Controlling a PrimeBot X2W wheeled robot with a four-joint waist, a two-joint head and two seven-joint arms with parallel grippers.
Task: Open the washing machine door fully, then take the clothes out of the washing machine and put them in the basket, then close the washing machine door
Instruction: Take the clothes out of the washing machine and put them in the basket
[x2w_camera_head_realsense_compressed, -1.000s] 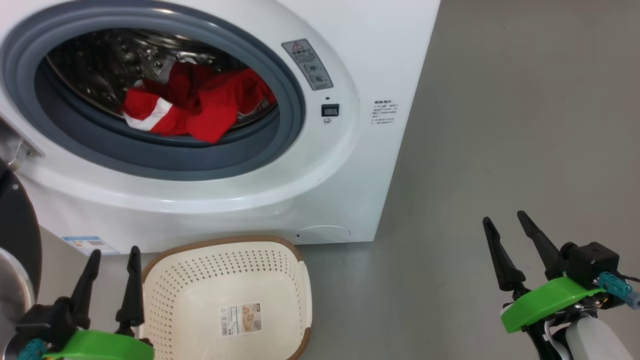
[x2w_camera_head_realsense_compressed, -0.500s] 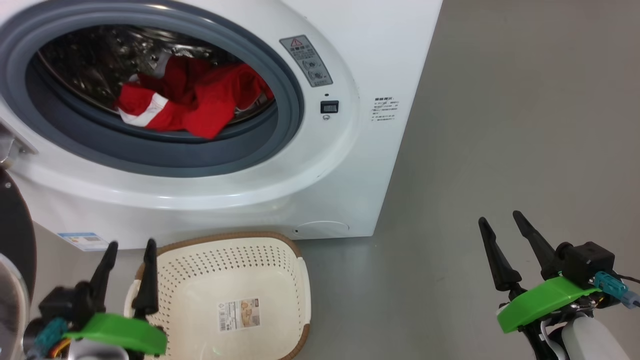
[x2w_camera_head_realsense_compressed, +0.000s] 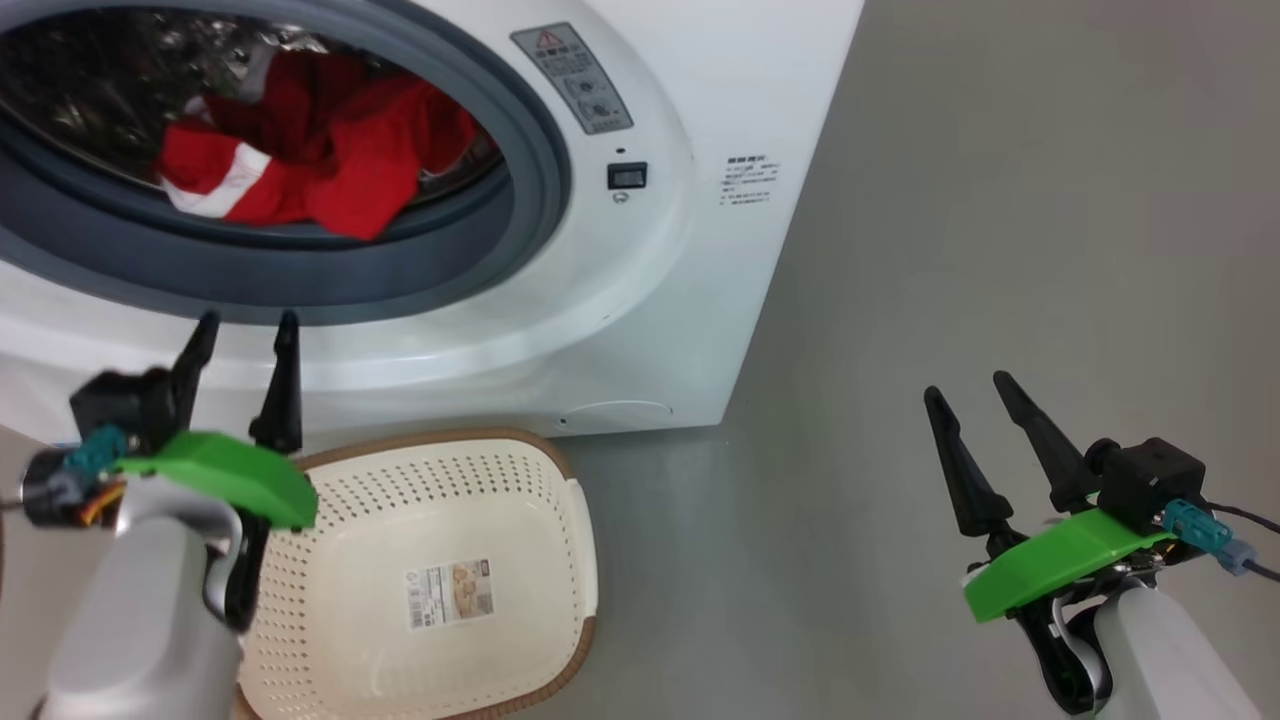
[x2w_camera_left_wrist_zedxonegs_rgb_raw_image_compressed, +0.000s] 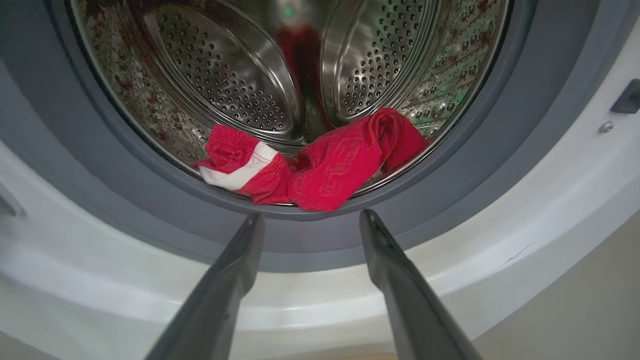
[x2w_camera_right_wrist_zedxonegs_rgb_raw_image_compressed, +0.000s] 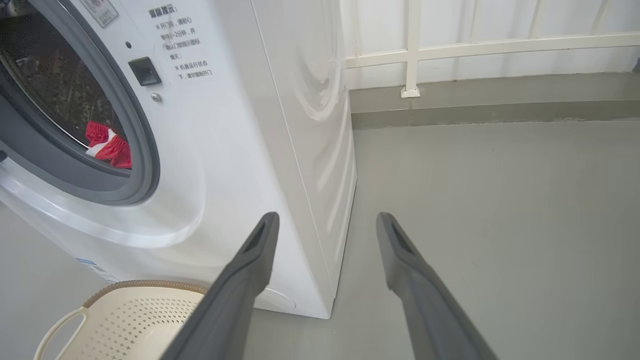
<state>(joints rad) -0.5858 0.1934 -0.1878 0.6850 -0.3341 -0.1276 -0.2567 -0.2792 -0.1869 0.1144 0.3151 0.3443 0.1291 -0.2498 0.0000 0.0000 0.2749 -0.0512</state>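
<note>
At the left, the left gripper (x2w_camera_head_realsense_compressed: 248, 322) is held up in front of the washing machine (x2w_camera_head_realsense_compressed: 650, 300), just below the round opening. Its two dark fingers are spread wide, and nothing is held between them. In the left wrist view, the left gripper (x2w_camera_left_wrist_zedxonegs_rgb_raw_image_compressed: 312, 216) is aimed at the lower lip of the grey gasket (x2w_camera_left_wrist_zedxonegs_rgb_raw_image_compressed: 450, 190); contact with it cannot be judged.

Past that lip, the clothes (x2w_camera_left_wrist_zedxonegs_rgb_raw_image_compressed: 320, 170), a red garment with a white stripe, are heaped at the front bottom of the steel drum (x2w_camera_left_wrist_zedxonegs_rgb_raw_image_compressed: 225, 85), pressed against the gasket's inner edge. Open drum space is seen above and behind the heap.

Below the opening, the basket (x2w_camera_head_realsense_compressed: 440, 440) is set on the floor, its brown rim close to the foot of the machine. Its left edge is overlapped by the left forearm in the head view. A sticker (x2w_camera_head_realsense_compressed: 449, 593) is seen on its inner bottom.

Further right, the machine's front corner runs down to the grey floor (x2w_camera_head_realsense_compressed: 1000, 200), which is spread broadly beyond it.

Over that floor, well apart from the machine, the right gripper (x2w_camera_head_realsense_compressed: 966, 385) is held with its fingers wide and nothing between them. In the right wrist view, the floor ahead of the right gripper (x2w_camera_right_wrist_zedxonegs_rgb_raw_image_compressed: 327, 216) is bounded by a low kerb and a white railing (x2w_camera_right_wrist_zedxonegs_rgb_raw_image_compressed: 412, 50).
</note>
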